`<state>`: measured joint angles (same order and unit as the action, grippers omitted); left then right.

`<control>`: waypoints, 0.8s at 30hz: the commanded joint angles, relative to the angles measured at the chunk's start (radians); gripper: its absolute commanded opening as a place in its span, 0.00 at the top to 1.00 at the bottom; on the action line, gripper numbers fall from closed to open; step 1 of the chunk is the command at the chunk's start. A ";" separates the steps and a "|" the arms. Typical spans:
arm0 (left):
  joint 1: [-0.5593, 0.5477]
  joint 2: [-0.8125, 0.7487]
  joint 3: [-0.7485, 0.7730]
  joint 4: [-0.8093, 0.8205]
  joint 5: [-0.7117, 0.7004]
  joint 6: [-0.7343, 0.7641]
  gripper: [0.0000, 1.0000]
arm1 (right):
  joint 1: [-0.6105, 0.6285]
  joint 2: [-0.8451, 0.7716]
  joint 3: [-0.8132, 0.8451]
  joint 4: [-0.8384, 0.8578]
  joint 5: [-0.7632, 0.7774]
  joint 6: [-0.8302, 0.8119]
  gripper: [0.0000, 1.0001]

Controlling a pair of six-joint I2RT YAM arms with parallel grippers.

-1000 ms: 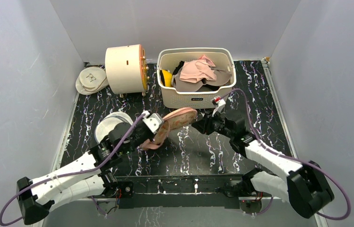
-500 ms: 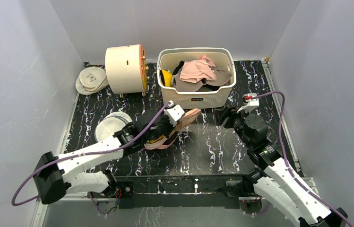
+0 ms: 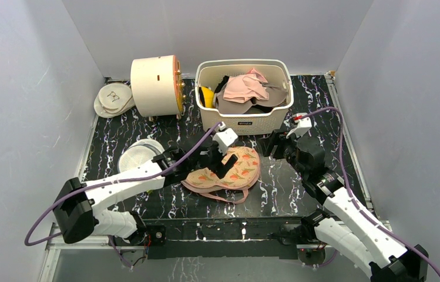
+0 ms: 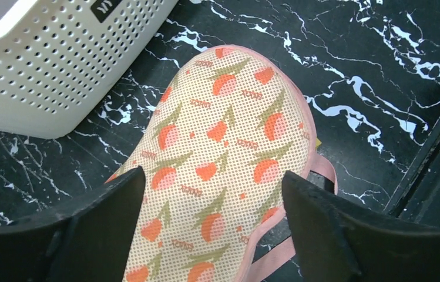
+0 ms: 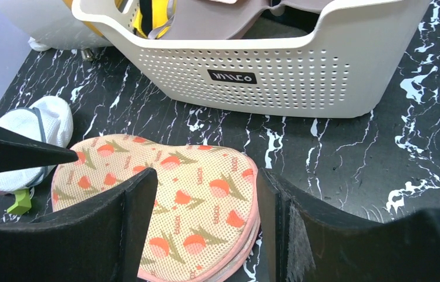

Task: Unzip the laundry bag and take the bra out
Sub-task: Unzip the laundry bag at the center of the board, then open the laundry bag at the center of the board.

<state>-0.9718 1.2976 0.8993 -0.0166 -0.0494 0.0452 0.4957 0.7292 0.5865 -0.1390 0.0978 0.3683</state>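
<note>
1. Left fingers (image 4: 97,235) hang spread and empty just over the laundry bag (image 4: 223,153); the right fingers (image 5: 129,235) are also apart, holding nothing, and sit near its far-right end.
2. It lies flat on the bench (image 3: 276,191), floral side up, just in front of the basket (image 3: 244,122), with its pink strap (image 3: 229,197) looping off the near edge.
3. Only a bit of the yellow zip pull shows, near the strap, so search the pink trim before closing on anything.
4. Likely best: one arm pins the pouch flat while the other nips the slider alone, since a pinch on cloth would lift the whole bag
</note>
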 commanded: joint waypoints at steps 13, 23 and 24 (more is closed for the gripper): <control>-0.156 0.045 -0.082 -0.181 -0.078 0.323 0.21 | 0.000 -0.018 0.037 0.070 -0.050 -0.026 0.38; -0.240 0.203 -0.071 -0.161 -0.391 0.347 0.40 | 0.000 -0.079 0.011 0.054 -0.050 -0.020 0.37; -0.240 0.192 -0.078 -0.153 -0.397 0.350 0.43 | 0.000 -0.081 0.010 0.050 -0.052 -0.020 0.37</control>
<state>-1.2098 1.5272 0.8169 -0.1757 -0.3195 0.3744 0.4957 0.6674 0.5930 -0.1280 0.0521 0.3599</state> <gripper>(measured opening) 0.607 0.629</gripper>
